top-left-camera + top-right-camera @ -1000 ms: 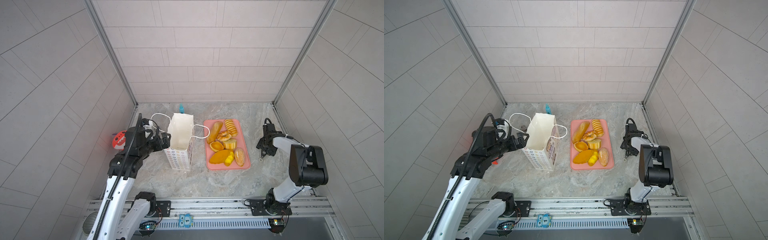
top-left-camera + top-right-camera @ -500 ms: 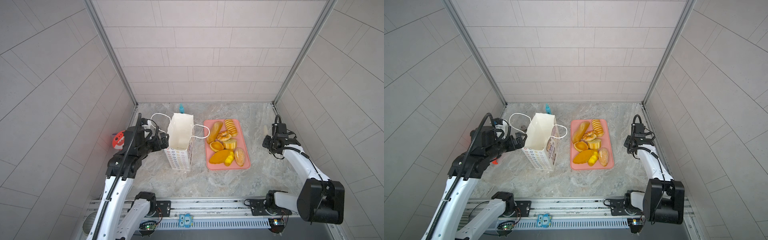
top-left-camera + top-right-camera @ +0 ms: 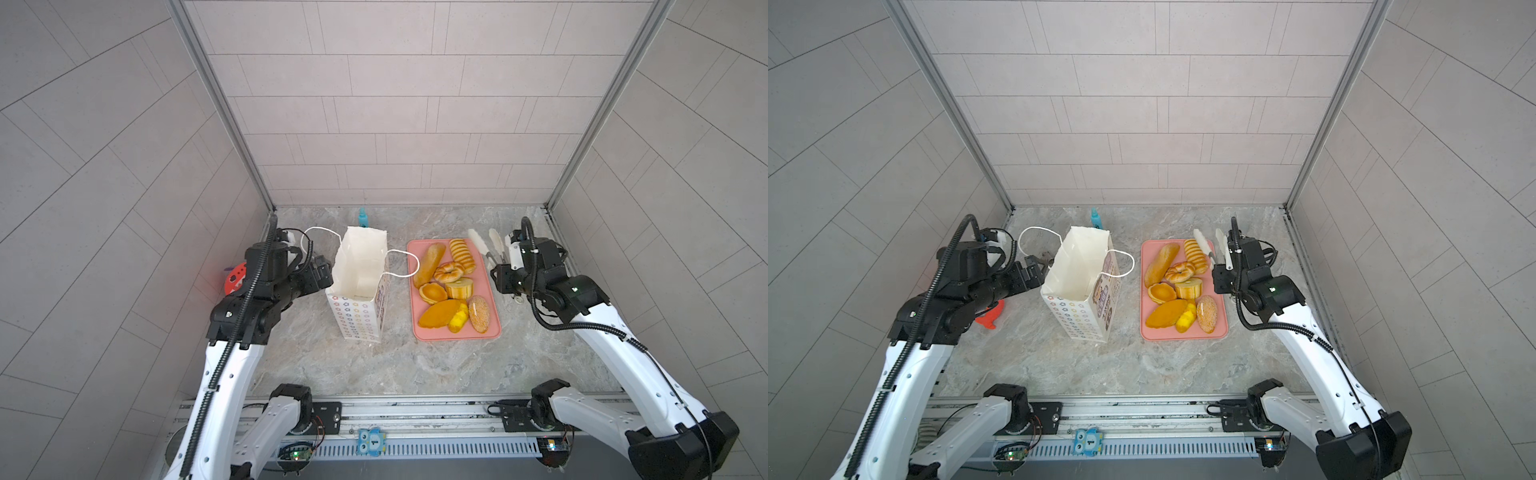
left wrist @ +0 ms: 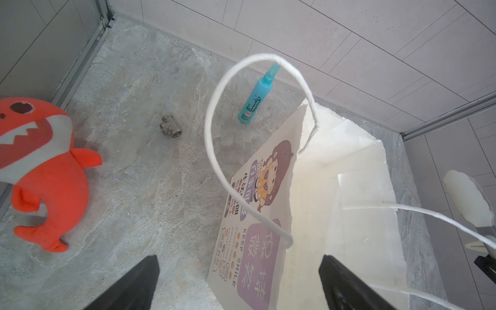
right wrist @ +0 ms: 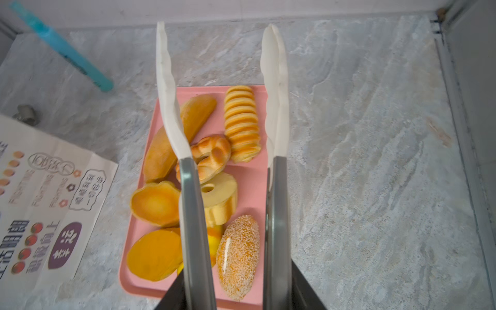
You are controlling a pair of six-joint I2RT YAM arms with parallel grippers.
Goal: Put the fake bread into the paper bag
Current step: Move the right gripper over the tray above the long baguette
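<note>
The right tool (image 3: 503, 279), pinching steel tongs (image 5: 277, 204) whose tips gape above the fake bread (image 5: 212, 158) on the pink tray (image 5: 251, 185) ahead of it, should straddle one piece and squeeze gently, while the left tool (image 3: 323, 277), spread, hovers at the paper bag (image 3: 361, 266) before it.

We count 8 pieces of fake bread (image 3: 441, 312) and 1 pink tray (image 3: 457, 336). There is 1 paper bag (image 3: 357, 311) with 2 cord handles (image 4: 207, 134). We see also 1 pair of tongs (image 5: 277, 188) — and 3 single things: 1 blue bottle (image 4: 255, 99), 1 red shark toy (image 4: 43, 166), 1 metal pipe fitting (image 4: 170, 126).
</note>
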